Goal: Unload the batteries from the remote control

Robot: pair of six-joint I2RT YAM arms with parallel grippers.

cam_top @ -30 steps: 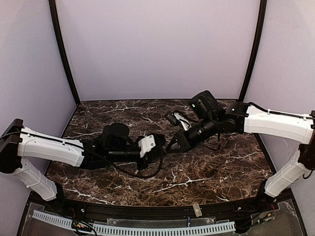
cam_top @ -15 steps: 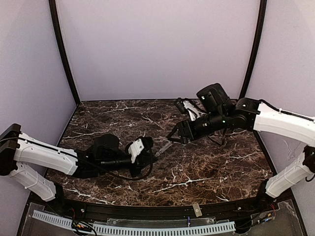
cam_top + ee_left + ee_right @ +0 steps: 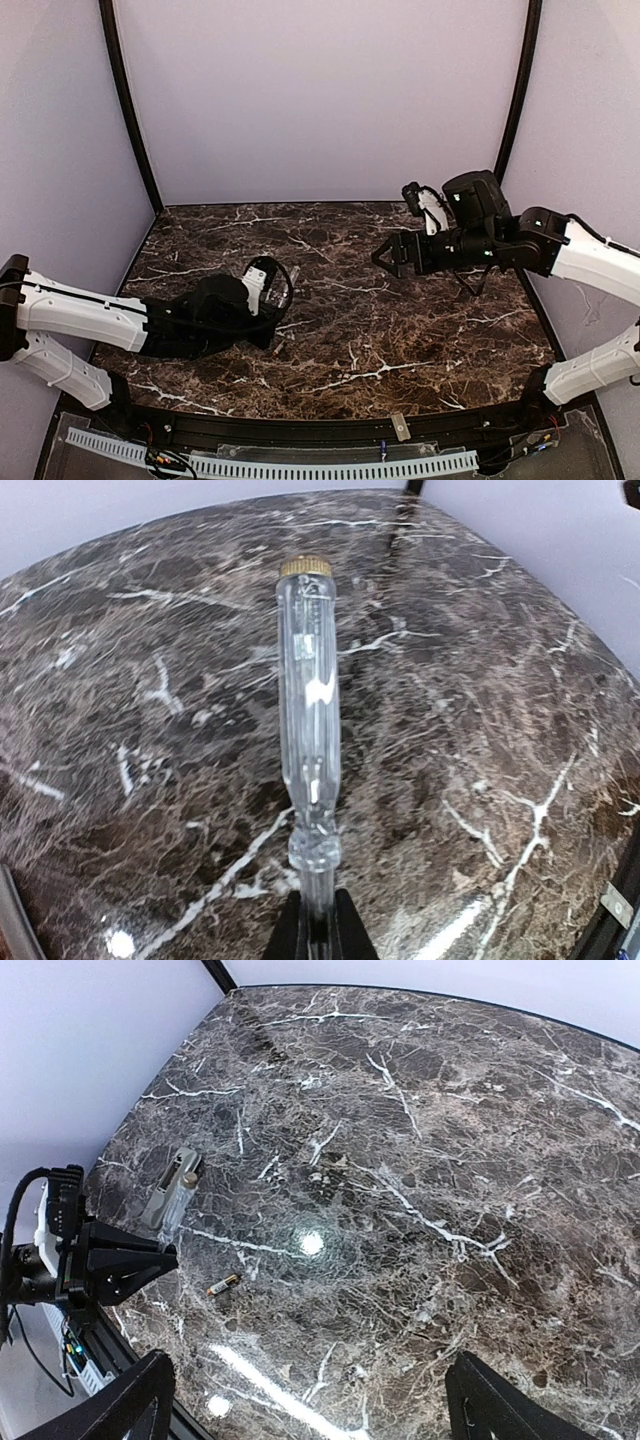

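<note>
Near the left pincer [image 3: 173, 1253] clamping a screwdriver [image 3: 308, 680] lies a small battery [image 3: 225, 1283].

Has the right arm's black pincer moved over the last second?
Yes. The black right pincer has pulled back rightward and toward the rear, closer to the black corner post.

A battery [image 3: 225, 1283] lies on the table [image 3: 420, 1110], toward its front-left part. Just left of the battery hangs the left gripper [image 3: 320, 930], clamped on the shaft of a screwdriver [image 3: 308, 710]. The screwdriver's handle slants away behind the battery, toward the back wall. Well to the battery's right and farther back, the right gripper [image 3: 380, 257] hovers above the table.
</note>
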